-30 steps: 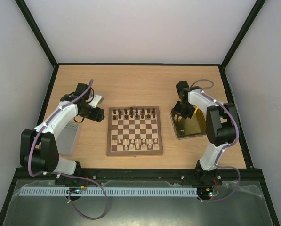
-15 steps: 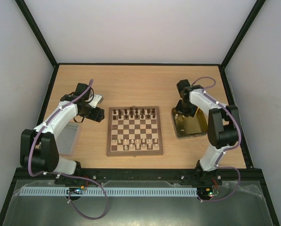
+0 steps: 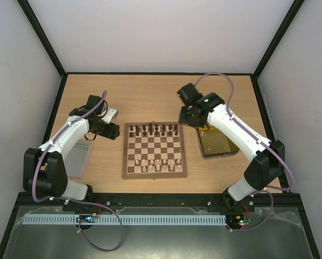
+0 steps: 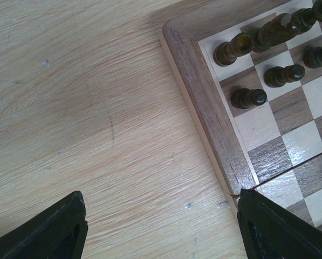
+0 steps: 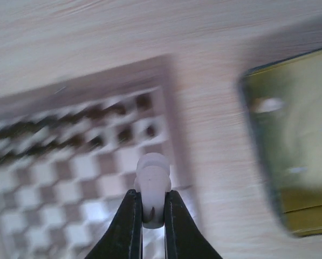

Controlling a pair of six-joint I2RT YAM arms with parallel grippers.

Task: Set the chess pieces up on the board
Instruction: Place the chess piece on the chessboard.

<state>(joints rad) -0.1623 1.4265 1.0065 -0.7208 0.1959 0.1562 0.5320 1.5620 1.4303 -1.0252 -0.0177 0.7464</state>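
The chessboard [image 3: 154, 150] lies mid-table, with dark brown pieces [image 3: 152, 129] along its far rows and pale cream pieces [image 3: 155, 163] along its near rows. My right gripper [image 5: 151, 216] is shut on a pale cream chess piece [image 5: 152, 186] and holds it in the air off the board's far right corner [image 3: 189, 115]; the right wrist view is blurred. My left gripper [image 4: 161, 226] is open and empty over bare table, just off the board's far left corner [image 4: 174, 32], beside dark pieces [image 4: 248, 97].
A shiny yellow metal tray [image 3: 217, 141] sits right of the board, also in the right wrist view [image 5: 293, 140]. A grey translucent lid [image 3: 79, 158] lies at the left, under the left arm. Dark frame rails edge the table.
My right arm has swung left from over the yellow tray toward the board's far right corner, carrying the cream piece. The left arm has not moved.
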